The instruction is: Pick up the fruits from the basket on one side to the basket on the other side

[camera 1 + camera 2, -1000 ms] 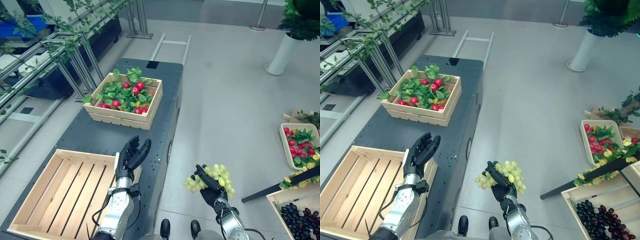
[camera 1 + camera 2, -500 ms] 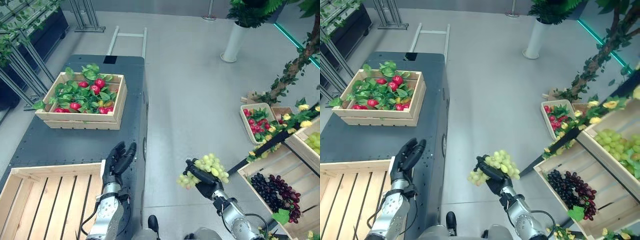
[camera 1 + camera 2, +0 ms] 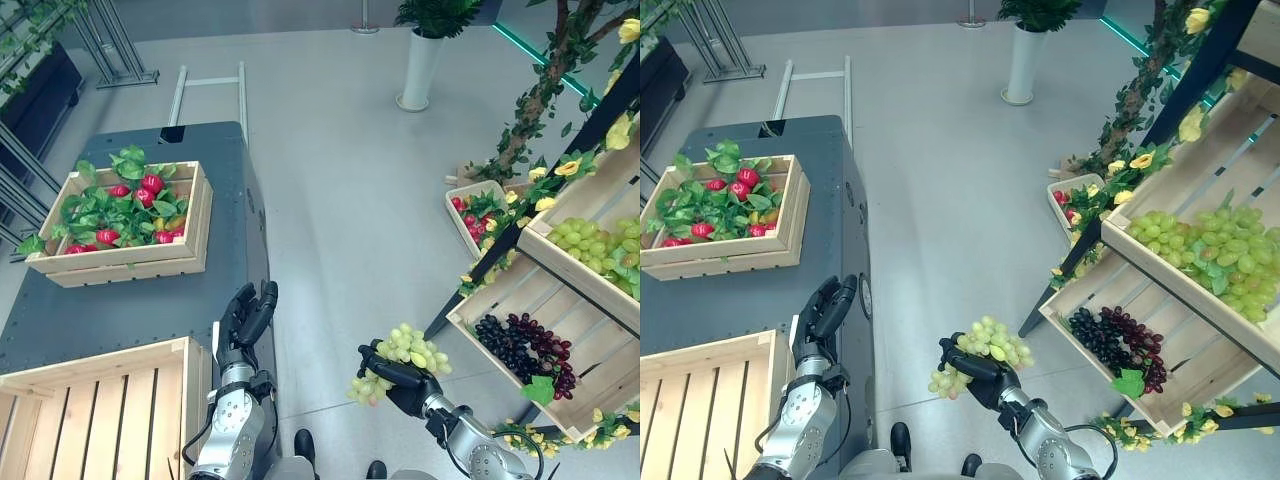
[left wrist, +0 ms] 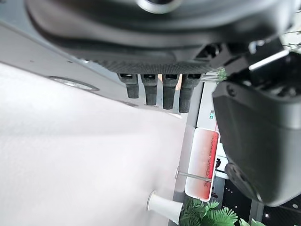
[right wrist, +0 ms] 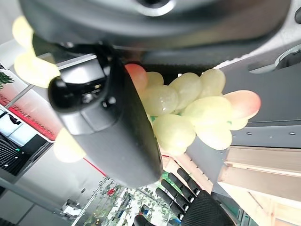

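**Grapes in right hand, mid-carry between crates**

Left eye view: right hand (image 3: pixel 405 385) curled round green grape bunch (image 3: pixel 400 358), held over bare floor, well apart from any crate. Empty wooden crate (image 3: pixel 95 420) on dark table (image 3: pixel 120 310), robot's left; the robot is turning away from it, toward the stand on the right. Advice: keep the grip firm, swing the bunch across above the stand's tray rim, lower inside before releasing; loose grapes hang below the fingers and could snag the rim. Left hand (image 3: pixel 245 320) raised over the table edge beside the empty crate, fingers straight, nothing held.

Right eye view: same layout. Crate of red fruit and leaves (image 3: pixel 720 205) farther back on the table. Stand on the right carries green grapes (image 3: pixel 1200 250) in the upper tray, dark grapes (image 3: pixel 1110 340) in the lower.

Left wrist view: fingers (image 4: pixel 160 92) straight in a row, thumb apart, palm empty.

Right wrist view: thumb (image 5: pixel 108 127) pressed across the grapes, bunch clamped against the palm.
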